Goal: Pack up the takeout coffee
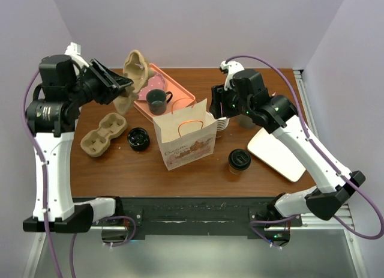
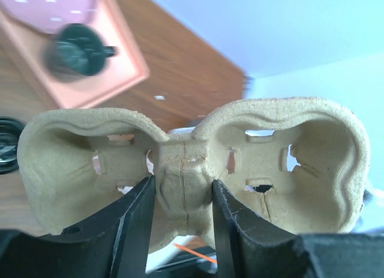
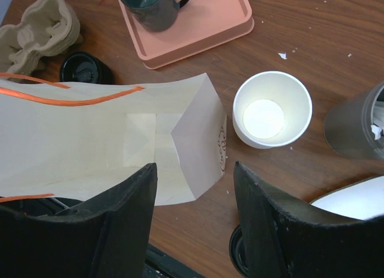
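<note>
Table (image 1: pixel 198 179) bears paper bag (image 1: pixel 186 147); pink tray (image 1: pixel 177 86); pulp carrier (image 1: pixel 107 134); left coffee (image 1: pixel 138 139); right coffee (image 1: pixel 239 160).

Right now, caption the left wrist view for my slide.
Left end effector clamps a pulp cup carrier by its center ridge.

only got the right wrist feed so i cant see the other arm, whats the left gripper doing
Observer: The left gripper is shut on the middle rib of a second pulp cup carrier, held on edge beside the peach tray.
Operator: ok and the coffee, i just see a dark edge at the bottom of my view
Observer: The takeout coffee cup stands upright with its black lid on, to the right of the paper bag and apart from it.
</note>
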Controlling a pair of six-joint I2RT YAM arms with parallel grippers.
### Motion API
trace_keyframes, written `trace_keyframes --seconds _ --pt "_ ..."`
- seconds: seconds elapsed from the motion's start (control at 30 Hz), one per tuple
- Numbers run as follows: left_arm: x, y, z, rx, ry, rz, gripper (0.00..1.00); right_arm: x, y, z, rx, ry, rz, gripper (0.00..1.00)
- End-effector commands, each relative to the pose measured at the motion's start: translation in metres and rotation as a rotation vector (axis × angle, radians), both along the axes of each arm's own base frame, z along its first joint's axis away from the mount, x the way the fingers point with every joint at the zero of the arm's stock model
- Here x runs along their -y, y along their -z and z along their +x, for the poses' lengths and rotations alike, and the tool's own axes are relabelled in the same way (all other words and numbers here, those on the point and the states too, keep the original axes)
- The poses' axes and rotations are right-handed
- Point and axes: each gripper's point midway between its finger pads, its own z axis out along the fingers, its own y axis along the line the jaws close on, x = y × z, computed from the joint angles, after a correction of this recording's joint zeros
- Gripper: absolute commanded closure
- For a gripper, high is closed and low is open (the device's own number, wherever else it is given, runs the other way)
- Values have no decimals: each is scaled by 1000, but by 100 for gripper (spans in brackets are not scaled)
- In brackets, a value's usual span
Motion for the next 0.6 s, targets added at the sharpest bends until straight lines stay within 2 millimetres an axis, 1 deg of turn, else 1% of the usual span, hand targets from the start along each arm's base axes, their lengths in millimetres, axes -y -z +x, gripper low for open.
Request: trace_keyframes --seconds 0.0,0.03,0.07,0.1,0.13,0.17,0.2,0.23,0.27,0.3,0.4,0.47,0.5,0.53,0.57 --pt "39 -55 -31 86 151 -264 68 -10 -6 1 21 -25 62 43" --pt "40 -58 -34 94 151 -286 68 -11 -4 2 23 -25 67 43" --pt "42 -73 -42 136 149 -334 69 -14 -4 2 23 -32 75 43" --pt "42 -77 -45 150 150 -357 69 -16 -3 3 22 -39 79 43" --pt "43 -73 -45 141 146 -380 69 -19 -3 3 22 -47 88 43" --pt "44 -84 -52 176 144 -418 69 -21 -2 4 20 -57 91 43" --pt "44 -75 -51 151 139 -436 69 -22 1 6 17 -57 87 43" --pt "45 -72 -53 143 140 -451 69 -23 1 6 19 -59 87 43" --pt "47 -76 -57 156 148 -479 69 -24 2 7 20 -62 85 43" --pt "49 -67 -56 132 157 -492 69 -24 2 8 23 -60 84 43" --pt "49 -66 -61 134 153 -505 69 -29 2 9 19 -79 93 43" --pt "47 -71 -64 145 142 -518 71 -29 7 10 11 -73 89 43" --pt "47 -70 -64 143 136 -523 71 -30 11 10 2 -69 86 43" --pt "46 -73 -66 161 135 -527 71 -29 18 11 -7 -62 78 44" --pt "46 -71 -65 152 128 -537 71 -29 20 10 -12 -62 77 44"
